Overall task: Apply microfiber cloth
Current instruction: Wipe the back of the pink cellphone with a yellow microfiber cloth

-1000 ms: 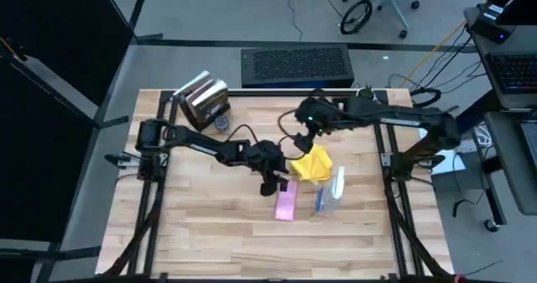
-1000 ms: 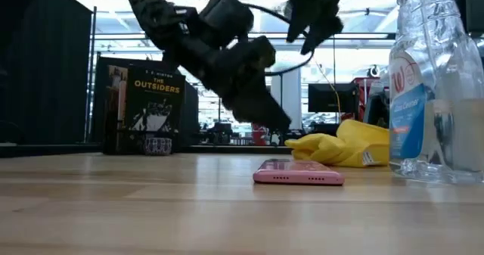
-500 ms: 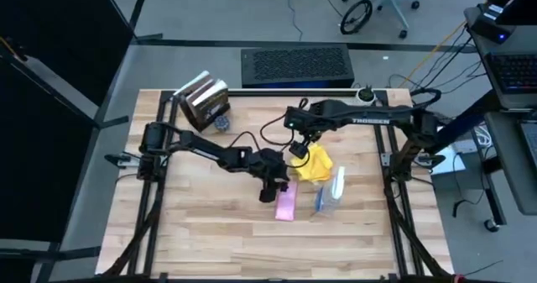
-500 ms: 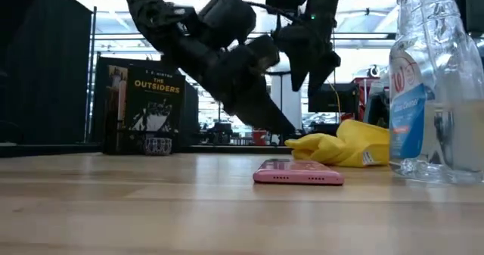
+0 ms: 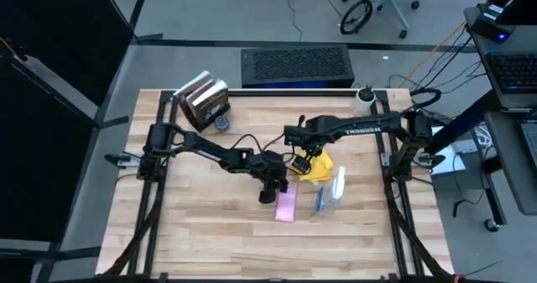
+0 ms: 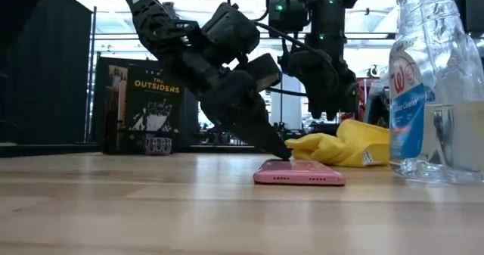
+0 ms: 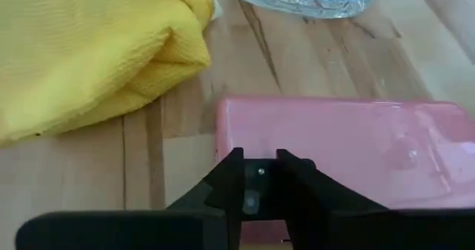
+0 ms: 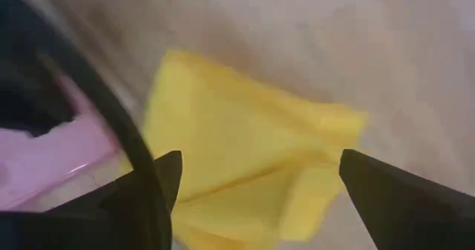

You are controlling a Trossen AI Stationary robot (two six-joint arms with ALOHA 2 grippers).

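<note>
The yellow microfiber cloth (image 5: pixel 317 167) lies bunched on the table, right of centre, and also shows in the low view (image 6: pixel 344 145). My right gripper (image 8: pixel 260 161) hangs open just above it, one finger on either side of the cloth's middle, clear of it in the low view (image 6: pixel 333 107). A pink phone (image 5: pixel 286 203) lies flat nearer the front edge. My left gripper (image 5: pixel 272 186) is shut, and its tips are down on the phone's far end. My left gripper presses its shut fingertips (image 7: pixel 239 161) on the top face of the pink phone at its far short end (image 7: pixel 252 127). The fingers slant down from the table's left and far side (image 6: pixel 281 153). The phone lies flat on the table.
A clear spray bottle with a blue label (image 5: pixel 332 192) lies right of the phone, close to the cloth. Books (image 5: pixel 205 100) stand at the far left corner, one titled The Outsiders (image 6: pixel 155 107). A dark perforated box (image 5: pixel 294 65) sits beyond the far edge.
My right gripper has come down and toward the table's near edge, turning as it went, until it hangs just over the yellow cloth. My left gripper has dropped its tips onto the phone's far end. Phone, cloth and bottle have stayed put.
</note>
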